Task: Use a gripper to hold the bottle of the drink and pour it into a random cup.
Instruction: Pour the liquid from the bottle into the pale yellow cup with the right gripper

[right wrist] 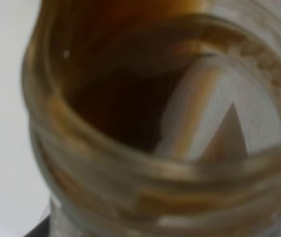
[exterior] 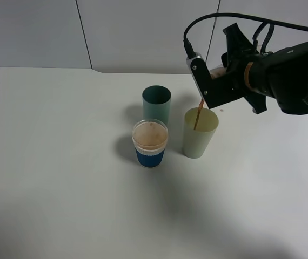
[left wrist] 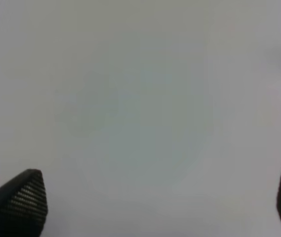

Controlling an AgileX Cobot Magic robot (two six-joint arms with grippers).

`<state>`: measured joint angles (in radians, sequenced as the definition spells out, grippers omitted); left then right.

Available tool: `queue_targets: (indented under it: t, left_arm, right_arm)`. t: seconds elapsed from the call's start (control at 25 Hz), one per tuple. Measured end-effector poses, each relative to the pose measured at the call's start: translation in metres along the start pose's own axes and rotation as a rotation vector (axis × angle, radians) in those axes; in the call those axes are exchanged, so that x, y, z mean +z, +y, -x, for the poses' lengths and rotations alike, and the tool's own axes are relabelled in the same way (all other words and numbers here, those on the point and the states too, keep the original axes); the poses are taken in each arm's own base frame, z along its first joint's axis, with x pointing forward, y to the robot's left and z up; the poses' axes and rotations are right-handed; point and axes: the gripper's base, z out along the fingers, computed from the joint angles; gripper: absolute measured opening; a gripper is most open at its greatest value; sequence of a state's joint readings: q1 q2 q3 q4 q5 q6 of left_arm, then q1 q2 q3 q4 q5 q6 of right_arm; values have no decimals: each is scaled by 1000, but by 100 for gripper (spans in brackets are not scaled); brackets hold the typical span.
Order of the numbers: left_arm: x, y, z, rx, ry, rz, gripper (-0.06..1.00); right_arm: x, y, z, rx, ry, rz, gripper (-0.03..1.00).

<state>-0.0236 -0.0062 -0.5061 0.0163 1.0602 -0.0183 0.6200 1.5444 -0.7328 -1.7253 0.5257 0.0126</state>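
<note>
Bottle [exterior: 217,72] tipped well over, its mouth just above the cup [exterior: 200,137], and the drink [exterior: 199,110] runs in a thin brown stream down inside the rim. Right gripper [exterior: 214,81] is clamped on the bottle, reaching in from the right. In the right wrist view the wide neck fills everything, brown liquid at the lip. Just left of the cup stand a teal cup [exterior: 156,102] and a blue cup [exterior: 149,143] holding brownish foam. Left gripper [left wrist: 160,202]: jaws spread wide over bare table [exterior: 62,162], holding nothing.
</note>
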Motion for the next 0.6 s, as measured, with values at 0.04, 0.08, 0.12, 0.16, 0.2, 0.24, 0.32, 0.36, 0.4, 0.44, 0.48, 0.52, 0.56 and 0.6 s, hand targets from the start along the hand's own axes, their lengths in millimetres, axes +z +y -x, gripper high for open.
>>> queue_targets:
  t: [0.04, 0.08, 0.12, 0.16, 0.2, 0.24, 0.32, 0.36, 0.4, 0.44, 0.48, 0.52, 0.56, 0.6]
  left_arm:
    - [0, 0, 0, 0, 0, 0, 93]
    - [0, 0, 0, 0, 0, 0, 93]
    - [0, 0, 0, 0, 0, 0, 93]
    - [0, 0, 0, 0, 0, 0, 93]
    - [0, 0, 0, 0, 0, 0, 93]
    - [0, 0, 0, 0, 0, 0, 93]
    - [0, 0, 0, 0, 0, 0, 93]
    - [0, 0, 0, 0, 0, 0, 93]
    - [0, 0, 0, 0, 0, 0, 93]
    - [0, 0, 0, 0, 0, 0, 93]
    - [0, 0, 0, 0, 0, 0, 93]
    - [0, 0, 0, 0, 0, 0, 93]
    - [0, 0, 0, 0, 0, 0, 93]
    - [0, 0, 0, 0, 0, 0, 93]
  right_arm:
    - [0, 0, 1, -14, -4, -1, 39]
    - [-1, 0, 2, -16, -6, -3, 39]
    - [-1, -1, 3, -18, -9, -5, 39]
    - [-1, -1, 4, -27, -13, -6, 39]
    - [-1, -1, 4, -31, -14, -6, 39]
    - [-1, -1, 4, -33, -14, -6, 39]
    - [-1, -1, 4, -33, -14, -6, 39]
    - [-1, -1, 4, -34, -14, -6, 39]
    - [-1, -1, 4, -39, -14, -6, 39]
    - [-1, -1, 4, -41, -14, -6, 39]
    - [-1, -1, 4, -41, -14, -6, 39]
    - [-1, -1, 4, -42, -14, -6, 39]
    - [-1, -1, 4, -44, -14, -6, 39]
    - [-1, -1, 4, -49, -14, -6, 39]
